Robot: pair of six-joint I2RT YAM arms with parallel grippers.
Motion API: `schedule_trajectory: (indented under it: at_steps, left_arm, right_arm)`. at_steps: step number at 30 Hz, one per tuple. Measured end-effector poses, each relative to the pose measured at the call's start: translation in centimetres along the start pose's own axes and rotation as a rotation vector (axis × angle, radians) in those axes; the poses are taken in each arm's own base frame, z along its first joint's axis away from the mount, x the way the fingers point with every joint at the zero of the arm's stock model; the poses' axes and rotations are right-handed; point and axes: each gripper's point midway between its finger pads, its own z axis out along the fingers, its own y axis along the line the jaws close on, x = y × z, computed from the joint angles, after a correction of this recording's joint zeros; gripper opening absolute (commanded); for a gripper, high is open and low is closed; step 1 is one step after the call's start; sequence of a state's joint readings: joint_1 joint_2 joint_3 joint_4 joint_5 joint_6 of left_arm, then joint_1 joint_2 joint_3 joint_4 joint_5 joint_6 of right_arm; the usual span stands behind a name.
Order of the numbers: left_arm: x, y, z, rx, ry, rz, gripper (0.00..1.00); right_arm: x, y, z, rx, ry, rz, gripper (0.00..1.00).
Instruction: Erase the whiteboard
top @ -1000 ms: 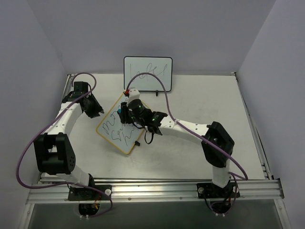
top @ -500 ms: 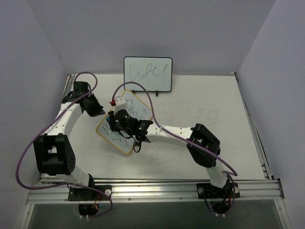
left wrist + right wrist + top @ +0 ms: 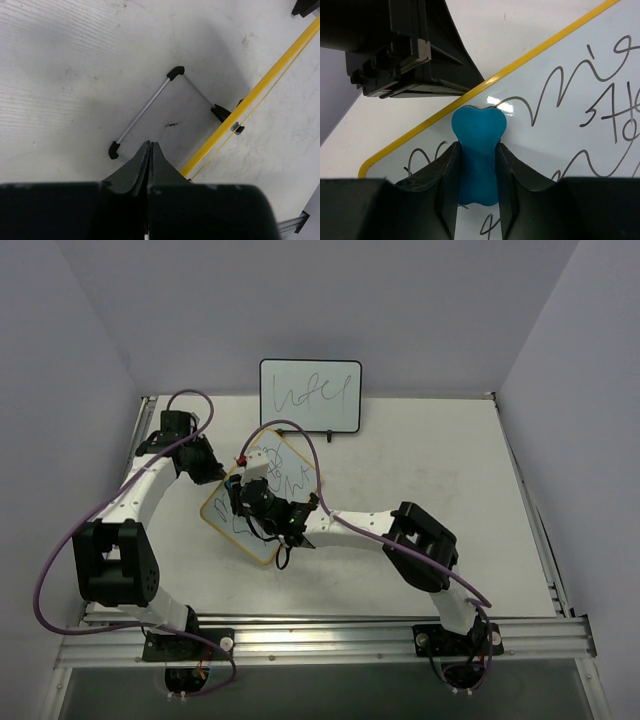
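Top view, board: the whiteboard (image 3: 292, 476) is propped up at a tilt on the table (image 3: 430, 450), turned like a diamond, between your two arms. A second, black-framed board (image 3: 310, 395) stands upright at the far edge.
Top view, arms: your right gripper (image 3: 240, 502) sits over the board's left part. Your left gripper (image 3: 212, 468) is just beside its upper-left edge.
Top view, progress: dark handwriting covers most of the surface you can see, so I judge the erasing barely begun, with nearly all of it left.
Left wrist, pincer: the fingers are pressed together on nothing, over bare table just beside the yellow frame.
Left wrist, surroundings: a silver rod with black end caps (image 3: 147, 107) lies near the frame. You cannot tell what it belongs to.
Right wrist, pincer: it is clamped on a blue eraser (image 3: 479, 125), whose tip is against the board close to the frame.
Right wrist, progress: scribbles lie on both sides of the eraser, and no wiped patch is evident.
Containers: none in any view.
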State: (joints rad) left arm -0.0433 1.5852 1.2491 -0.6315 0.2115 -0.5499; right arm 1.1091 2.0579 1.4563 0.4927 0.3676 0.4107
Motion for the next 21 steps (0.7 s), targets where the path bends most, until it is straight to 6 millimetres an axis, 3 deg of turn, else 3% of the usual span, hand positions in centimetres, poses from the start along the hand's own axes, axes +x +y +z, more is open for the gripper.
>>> schedule_trajectory:
  at_steps: [14, 21]
  left_arm:
    - [-0.2, -0.6, 0.1, 0.025, -0.012, 0.043, 0.02]
    - [-0.3, -0.8, 0.2, 0.026, -0.018, 0.057, 0.02]
  right_arm:
    - [-0.8, -2.2, 0.8, 0.076, -0.063, 0.036, 0.01]
    - [-1.6, -6.3, 2.0, 0.141, -0.082, 0.082, 0.0]
